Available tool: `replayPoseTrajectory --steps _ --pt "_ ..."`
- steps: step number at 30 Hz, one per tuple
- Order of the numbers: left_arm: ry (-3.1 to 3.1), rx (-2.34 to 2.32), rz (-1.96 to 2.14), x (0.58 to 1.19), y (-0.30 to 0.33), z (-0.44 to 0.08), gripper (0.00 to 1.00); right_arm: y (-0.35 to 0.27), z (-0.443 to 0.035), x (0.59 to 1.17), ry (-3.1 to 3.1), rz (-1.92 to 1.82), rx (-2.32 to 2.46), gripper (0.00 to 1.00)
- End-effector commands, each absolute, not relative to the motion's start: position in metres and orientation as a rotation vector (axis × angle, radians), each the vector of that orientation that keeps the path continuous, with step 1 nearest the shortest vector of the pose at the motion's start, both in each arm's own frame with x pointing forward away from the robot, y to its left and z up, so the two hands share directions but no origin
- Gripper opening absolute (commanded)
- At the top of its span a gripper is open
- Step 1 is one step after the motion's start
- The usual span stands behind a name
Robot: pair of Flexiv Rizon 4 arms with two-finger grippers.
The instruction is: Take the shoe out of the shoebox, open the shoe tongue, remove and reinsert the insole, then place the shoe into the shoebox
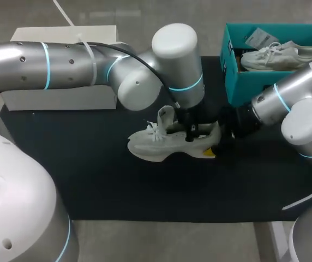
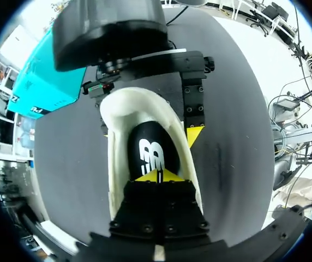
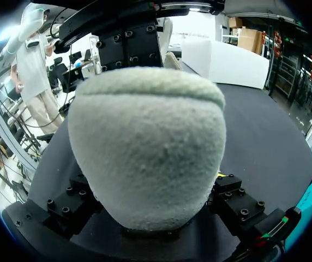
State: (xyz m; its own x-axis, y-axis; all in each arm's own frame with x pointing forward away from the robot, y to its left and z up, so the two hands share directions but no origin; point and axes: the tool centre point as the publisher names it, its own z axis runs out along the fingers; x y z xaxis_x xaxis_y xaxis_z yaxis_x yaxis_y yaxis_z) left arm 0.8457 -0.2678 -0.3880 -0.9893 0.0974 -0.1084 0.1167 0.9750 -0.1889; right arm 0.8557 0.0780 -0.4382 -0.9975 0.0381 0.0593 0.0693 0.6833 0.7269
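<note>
Posture: our left arm (image 1: 63, 65) lies across the table and bends down over the shoe (image 1: 153, 143); our left gripper (image 2: 159, 174) stands in the shoe's mouth, tips together on the black insole (image 2: 148, 147) (whether they pinch it, we cannot tell); our right arm (image 1: 303, 109) enters low, right gripper (image 1: 215, 143) clamped on the heel (image 3: 145, 164) from both sides; the shoe sits upright on the black mat (image 1: 90, 180), outside the teal shoebox (image 1: 243, 87), which holds a second shoe (image 1: 281, 54); a white box (image 1: 63, 98) stands behind our left arm; in the right wrist view the heel hides the fingertips.
</note>
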Motion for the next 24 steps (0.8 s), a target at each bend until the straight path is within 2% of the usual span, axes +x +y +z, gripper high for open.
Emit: replayPoseTrajectory --steps 1,24 --pt "3.043 0.205 -0.275 0.840 -0.262 -0.390 0.00 0.079 -0.444 0.857 -2.846 -1.231 -0.092 0.00" --pt "3.140 0.430 -0.268 0.826 -0.238 -0.405 0.00 0.079 -0.444 0.857 -2.846 -1.231 -0.092 0.00"
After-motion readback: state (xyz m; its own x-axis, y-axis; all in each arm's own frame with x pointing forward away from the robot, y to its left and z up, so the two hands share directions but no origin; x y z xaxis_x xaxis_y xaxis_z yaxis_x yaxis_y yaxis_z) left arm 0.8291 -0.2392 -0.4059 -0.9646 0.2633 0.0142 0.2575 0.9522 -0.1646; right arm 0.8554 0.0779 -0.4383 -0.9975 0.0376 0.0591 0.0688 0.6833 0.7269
